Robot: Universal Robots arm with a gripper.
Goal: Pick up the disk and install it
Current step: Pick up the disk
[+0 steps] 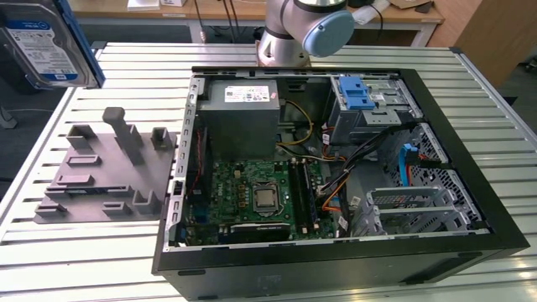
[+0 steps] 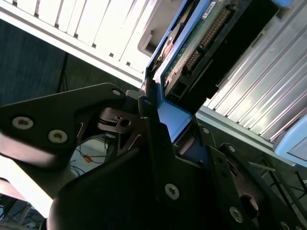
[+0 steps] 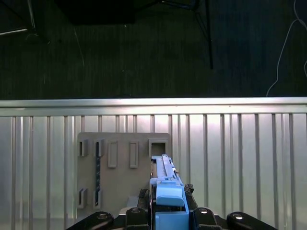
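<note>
The disk (image 1: 44,47), a silver drive with a white-and-blue label and a blue rail along its edge, hangs in the air at the top of the exterior view's left, above the table's edge. In both wrist views my gripper (image 2: 165,115) (image 3: 168,215) is shut on the disk (image 2: 192,43) (image 3: 165,179), with the black fingers (image 2: 148,115) clamped against its blue rails. The first wrist view shows the disk held edge-on, well above the grey holder plate (image 3: 122,172).
An open black computer case (image 1: 470,207) lies on the slatted metal table (image 1: 126,264). Inside it are a grey power-supply box (image 1: 239,113), a green motherboard (image 1: 260,195) and a silver bay with a blue latch (image 1: 365,94). The grey holder plate (image 1: 100,176) lies beside the case on the exterior view's left. The arm's base (image 1: 293,31) stands behind.
</note>
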